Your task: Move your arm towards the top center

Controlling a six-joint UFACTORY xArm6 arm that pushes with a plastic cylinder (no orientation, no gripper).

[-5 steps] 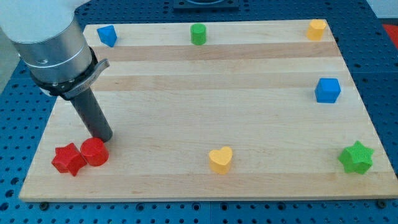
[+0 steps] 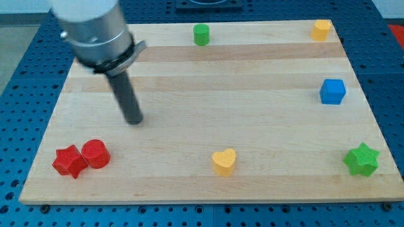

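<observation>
Tip [image 2: 134, 121] | dark rod end, no fingers to read | up-right since earlier, clear of red cylinder [image 2: 96, 153] and red star [image 2: 69, 161]

Bench [image 2: 189, 183], contents by position: cylinder [image 2: 201, 34] at top centre; block [image 2: 322, 29] at top right corner; cube [image 2: 332, 91] on right edge, mid-height; star [image 2: 361, 159] at bottom right; heart [image 2: 223, 161] at bottom centre; second star [image 2: 68, 161] and second cylinder [image 2: 96, 153] touching at bottom left; my tip [image 2: 134, 120] above these, apart.

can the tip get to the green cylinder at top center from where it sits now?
Probably yes. My tip sits on bare wood left of center, and no block lies between it and the green cylinder. The red pair, star and cylinder, lies below it.
</observation>
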